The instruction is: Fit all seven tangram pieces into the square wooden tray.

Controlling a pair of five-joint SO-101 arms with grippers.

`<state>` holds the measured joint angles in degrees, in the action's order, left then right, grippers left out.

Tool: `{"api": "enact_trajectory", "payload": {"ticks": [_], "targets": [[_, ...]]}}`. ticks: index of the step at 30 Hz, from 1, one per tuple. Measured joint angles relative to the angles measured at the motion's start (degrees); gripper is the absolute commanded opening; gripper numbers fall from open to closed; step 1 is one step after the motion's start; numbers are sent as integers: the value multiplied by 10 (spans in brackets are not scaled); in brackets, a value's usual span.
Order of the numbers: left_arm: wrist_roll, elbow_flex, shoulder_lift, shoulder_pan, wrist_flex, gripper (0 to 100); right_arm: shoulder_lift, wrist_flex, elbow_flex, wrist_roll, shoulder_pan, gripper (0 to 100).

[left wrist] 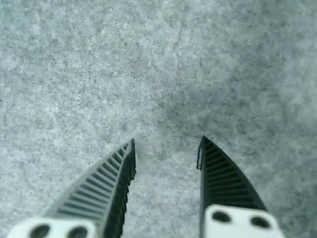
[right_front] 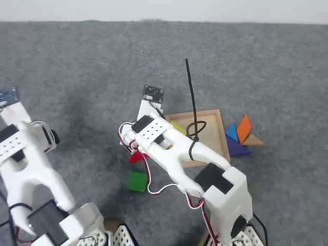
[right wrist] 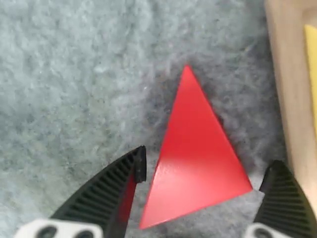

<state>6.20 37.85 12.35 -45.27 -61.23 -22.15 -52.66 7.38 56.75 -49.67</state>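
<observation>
Right wrist view: red triangle bracketed, not yet pinched.

I have the right fingers [right wrist: 119, 183] spread wide, one on each side of the red triangle [right wrist: 193, 163]. It lies flat on the grey counter [right wrist: 74, 74], just beside the outer rim of the tray [right wrist: 280, 74]. I cannot tell whether either finger touches it. I'd judge the wide gap is there so the tips can drop past its edges before closing. A yellow piece [right_front: 178, 126] already sits inside the tray, a green square [right_front: 137, 181] waits near the triangle, and four more pieces [right_front: 240, 137] cluster on the tray's other side. The left fingers [left wrist: 111, 183] are spread too, over bare counter well apart from the pieces, probably to keep clear.
</observation>
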Motion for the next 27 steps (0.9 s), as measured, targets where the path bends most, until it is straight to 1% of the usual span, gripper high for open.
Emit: {"api": "enact_trajectory", "payload": {"ticks": [3, 5, 8, 14, 16, 19, 22, 27], "targets": [[0, 0, 0, 0, 0, 195, 0, 0, 0, -2, 0, 251], [0, 0, 0, 0, 0, 195, 0, -1, 0, -18, 3, 217], [0, 0, 0, 0, 0, 195, 1, -1, 0, -38, 4, 213], [0, 0, 0, 0, 0, 195, 1, -6, 1, -44, 11, 214], [0, 0, 0, 0, 0, 195, 1, -6, 1, -45, 11, 230], [0, 0, 0, 0, 0, 195, 1, -22, -4, -58, 12, 298], [0, 0, 0, 0, 0, 195, 0, -55, -24, -53, 11, 353], [0, 0, 0, 0, 0, 195, 0, -99, -42, 36, 5, 380]]}}
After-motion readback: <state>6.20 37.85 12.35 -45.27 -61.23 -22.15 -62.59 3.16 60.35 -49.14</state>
